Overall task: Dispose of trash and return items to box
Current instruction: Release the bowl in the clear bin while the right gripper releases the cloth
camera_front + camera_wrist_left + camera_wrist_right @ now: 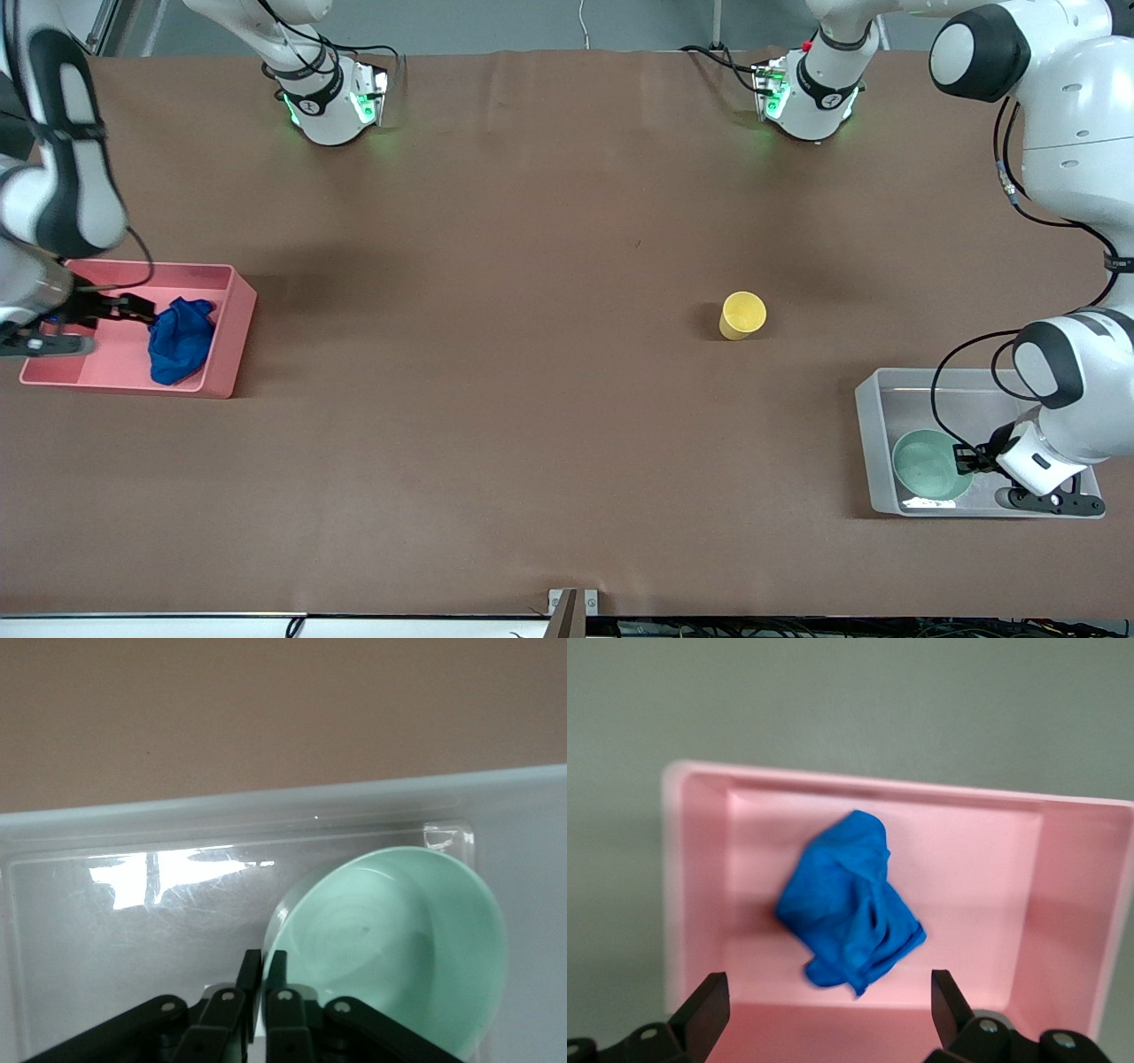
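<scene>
1. The blue trash [180, 339] is found lying loose in the pink bin [232, 341], toward the right arm's end of the table. It's crumpled on the bin floor and nothing grips it.
2. The right gripper [146, 312] is held over the pink bin just beside the trash, fingers [709, 1010] spread wide apart with the wad seen between them in the right wrist view, so it's released.
3. The green bowl [927, 462] is sat inside the clear box [873, 416], toward the left arm's end of the table, in the corner nearer the front camera.
4. The left gripper [966, 460] is down at the bowl's rim, fingers [249, 973] nearly together at the rim [273, 935] but opening, so it's not clenched on the bowl.
5. A white label [928, 502] is seen on the box floor beside the bowl.
6. The yellow cup [741, 315] is left standing on the brown table [532, 221], out in the open between the two bins, nearer the box, touched by nothing.
</scene>
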